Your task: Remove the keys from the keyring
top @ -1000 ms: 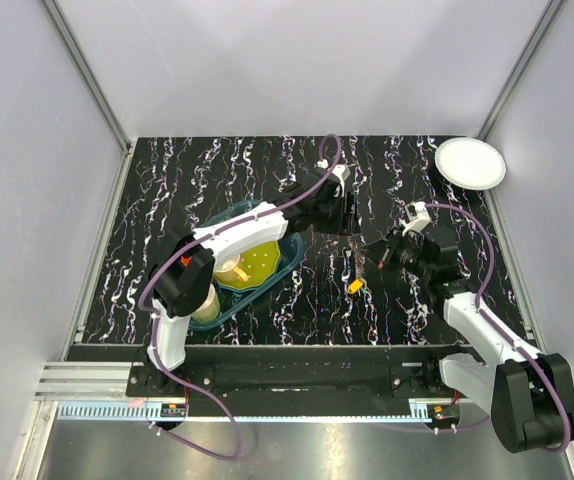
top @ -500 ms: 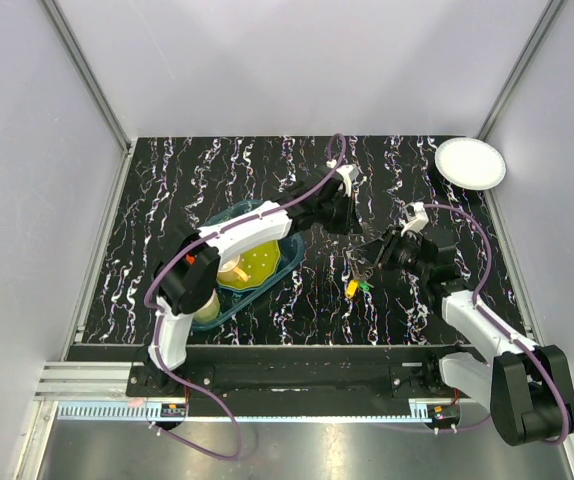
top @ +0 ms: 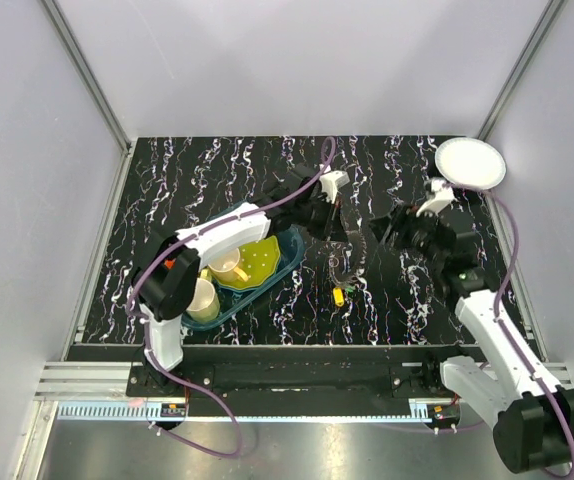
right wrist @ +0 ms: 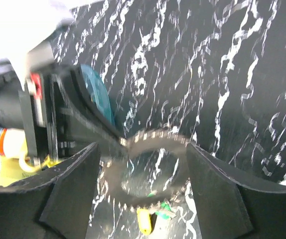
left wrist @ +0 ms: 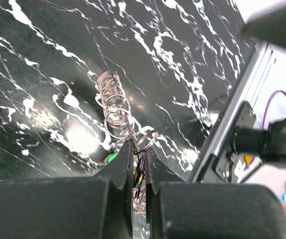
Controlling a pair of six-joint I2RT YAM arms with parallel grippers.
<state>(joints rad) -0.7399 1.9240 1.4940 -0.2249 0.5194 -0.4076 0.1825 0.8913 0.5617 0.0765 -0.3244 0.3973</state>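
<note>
Left wrist view, left hand (left wrist: 139, 149) pinching keyring (left wrist: 109, 85), right hand (right wrist: 143, 150) spread

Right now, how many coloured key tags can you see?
2: a yellow tag and a green tag, side by side at the near end of the keyring. More may be hidden.

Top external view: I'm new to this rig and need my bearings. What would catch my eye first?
The keyring stands out, gripped mid-table by the shut left gripper, with yellow and green tags at its near end. Just right of it the right gripper stands open. A teal tray holding yellow cups sits to the left.
</note>
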